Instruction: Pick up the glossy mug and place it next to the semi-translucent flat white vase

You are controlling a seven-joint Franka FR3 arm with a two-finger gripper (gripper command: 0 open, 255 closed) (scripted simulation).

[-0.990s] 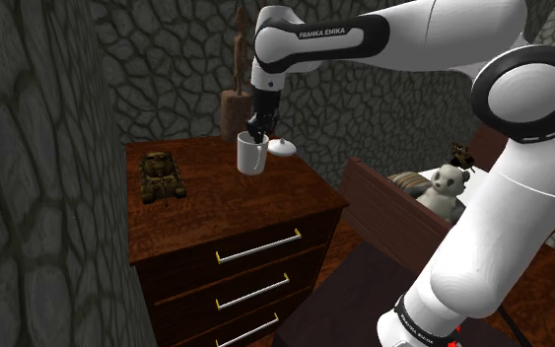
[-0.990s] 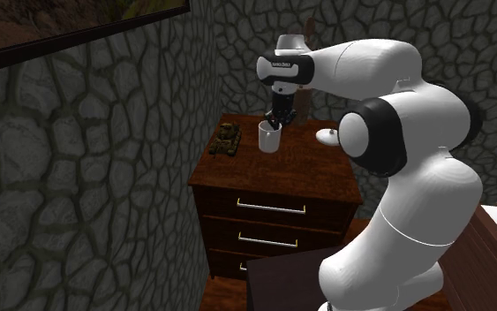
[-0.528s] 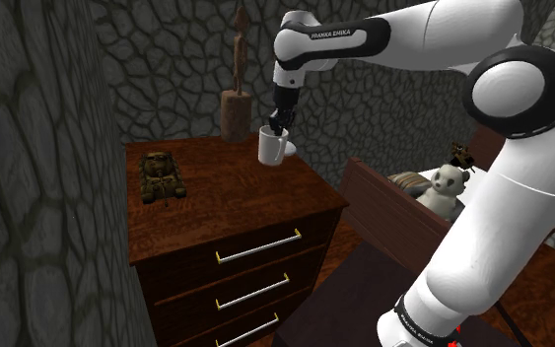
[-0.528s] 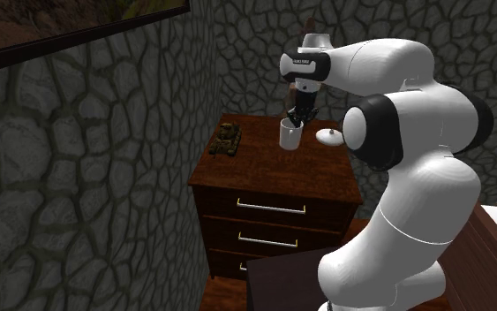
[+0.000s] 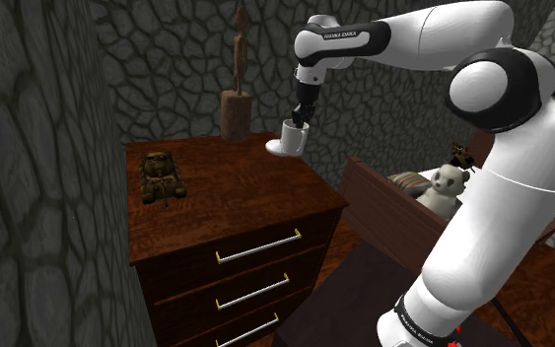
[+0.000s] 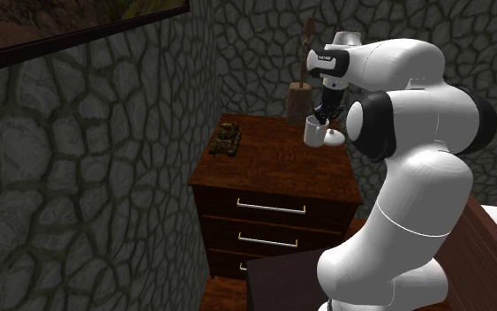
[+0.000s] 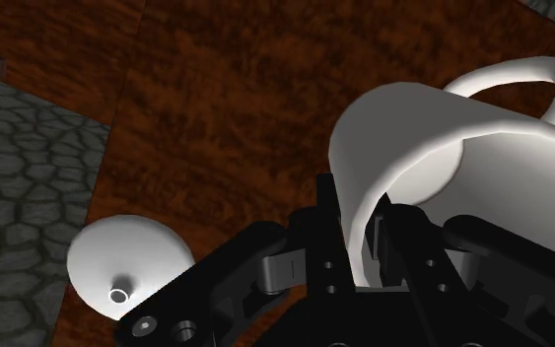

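over the wooden dresser, the gripper on the arm lettered "franka emika" clamps a white mug.

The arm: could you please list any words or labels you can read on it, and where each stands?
"FRANKA EMIKA": on the arm's link above the mug, shoulder view.
Label on that link in the second exterior view: too small to read.
Print at the arm's base: too small to read.

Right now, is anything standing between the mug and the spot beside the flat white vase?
Nothing visible. The claw holds the mug by its rim over the dresser top, with only bare wood between it and the vase.
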